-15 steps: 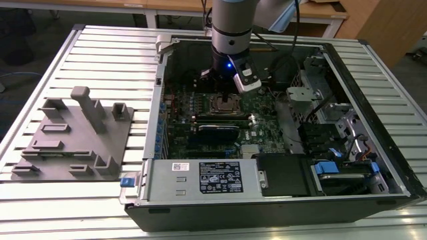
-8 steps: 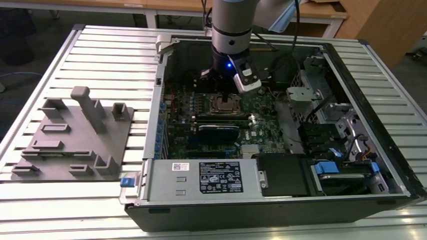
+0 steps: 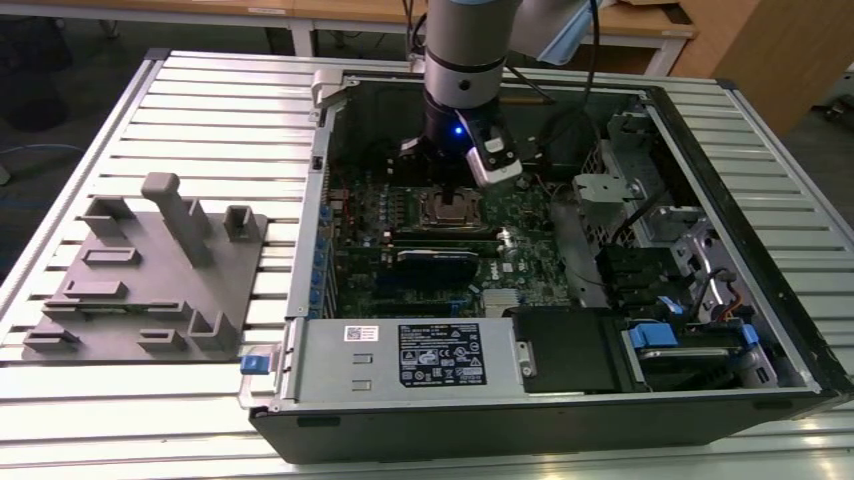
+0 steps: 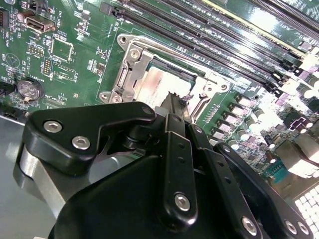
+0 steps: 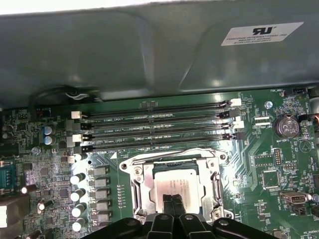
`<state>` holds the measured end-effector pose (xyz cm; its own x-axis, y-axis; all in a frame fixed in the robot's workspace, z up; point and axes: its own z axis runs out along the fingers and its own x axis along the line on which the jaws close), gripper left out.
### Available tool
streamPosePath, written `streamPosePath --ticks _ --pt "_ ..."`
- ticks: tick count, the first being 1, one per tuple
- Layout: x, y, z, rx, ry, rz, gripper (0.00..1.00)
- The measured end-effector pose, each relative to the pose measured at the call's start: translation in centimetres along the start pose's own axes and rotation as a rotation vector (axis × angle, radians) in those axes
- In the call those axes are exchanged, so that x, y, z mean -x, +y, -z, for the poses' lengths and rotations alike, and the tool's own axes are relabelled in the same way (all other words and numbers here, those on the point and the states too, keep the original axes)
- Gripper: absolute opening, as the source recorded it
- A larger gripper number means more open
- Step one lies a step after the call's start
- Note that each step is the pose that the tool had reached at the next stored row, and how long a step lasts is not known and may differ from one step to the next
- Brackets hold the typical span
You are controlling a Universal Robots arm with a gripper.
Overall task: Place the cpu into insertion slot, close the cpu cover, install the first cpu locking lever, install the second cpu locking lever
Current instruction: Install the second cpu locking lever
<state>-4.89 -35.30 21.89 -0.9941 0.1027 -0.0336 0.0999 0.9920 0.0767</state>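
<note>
The gripper (image 4: pixel 174 107), nearest the lens in both wrist views, is a black linkage of bolted arms whose two narrow fingers (image 5: pixel 173 204) are pressed together side by side, so the jaws are closed with nothing seen between them. Their tips come down on the pale silver top of the cpu (image 5: pixel 174 188), which lies flat and square inside the insertion slot (image 5: pixel 135 186), well seated within the socket's silvery rim; whether the tips actually touch the chip or sit just above it cannot be told. In the second wrist view the same chip (image 4: pixel 154 84) shows as a pale patch just past the fingertips, framed by the bright metal of the socket (image 4: pixel 130 64). The cpu cover cannot be told apart from the socket frame. Long black memory slots (image 5: pixel 154 127) run parallel just beside the socket on the green motherboard (image 5: pixel 279 174), between it and the grey case wall (image 5: pixel 149 55). A round coin battery (image 5: pixel 285 127) sits near one board edge. In the exterior view the arm (image 3: pixel 463 60) reaches straight down into the open computer case (image 3: pixel 747 200), over the socket (image 3: pixel 447 212) near the middle of the board. The case lies on a slatted metal table (image 3: pixel 214 110), and a grey fixture plate (image 3: pixel 140 275) rests toward the exterior view's left edge of that table, well apart from the case.
</note>
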Motion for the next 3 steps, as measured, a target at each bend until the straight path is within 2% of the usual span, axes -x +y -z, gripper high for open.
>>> streamPosePath --ticks 3 --pt "0.03 0.01 0.0 0.0 0.0 0.0 0.11"
